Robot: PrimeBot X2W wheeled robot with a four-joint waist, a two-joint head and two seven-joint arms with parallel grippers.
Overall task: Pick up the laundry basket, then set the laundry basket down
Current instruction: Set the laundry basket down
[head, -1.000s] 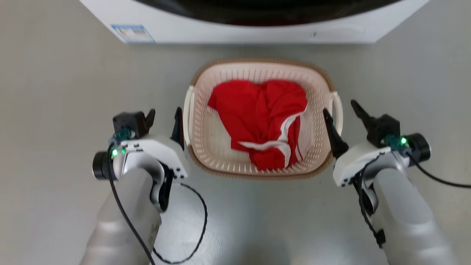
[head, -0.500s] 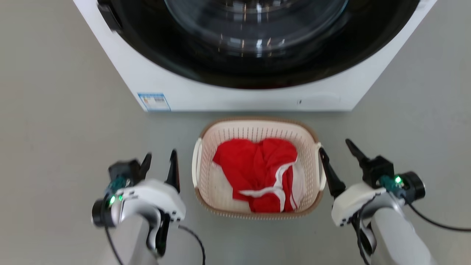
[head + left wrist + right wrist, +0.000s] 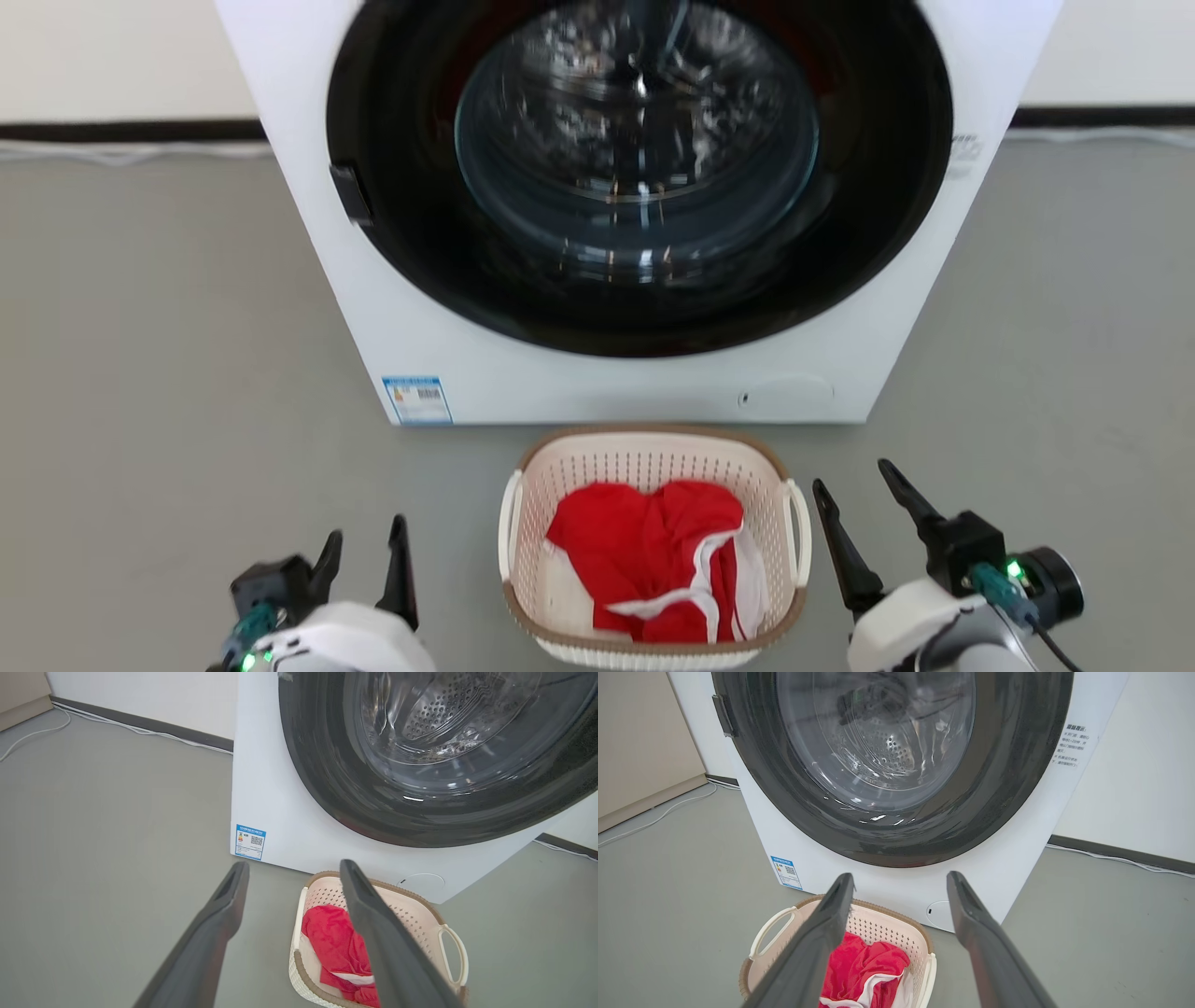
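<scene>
- laundry basket (image 3: 644, 464) sits upright on the grey floor (image 3: 168, 373), right in front of the washing machine (image 3: 420, 308), centred below its round door (image 3: 644, 177)
- basket to washer: back rim looks just short of the white front panel, but I can't confirm a gap from these angles
- red garment (image 3: 653, 551) with white trim is bunched inside the basket
- my left gripper (image 3: 366, 532): spread apart, nothing between the tips, off the basket's left side and clear of it
- my right gripper (image 3: 850, 476): spread apart, empty, just beside the basket's right loop handle (image 3: 803, 532), no contact visible
- left wrist view: my fingers (image 3: 224, 910) point toward the washer; the basket is low on the right, partly behind the right-hand finger
- right wrist view: same spread; the basket is at lower left, partly behind the left-hand finger
- blue label (image 3: 417, 399) is on the washer's lower left corner
</scene>
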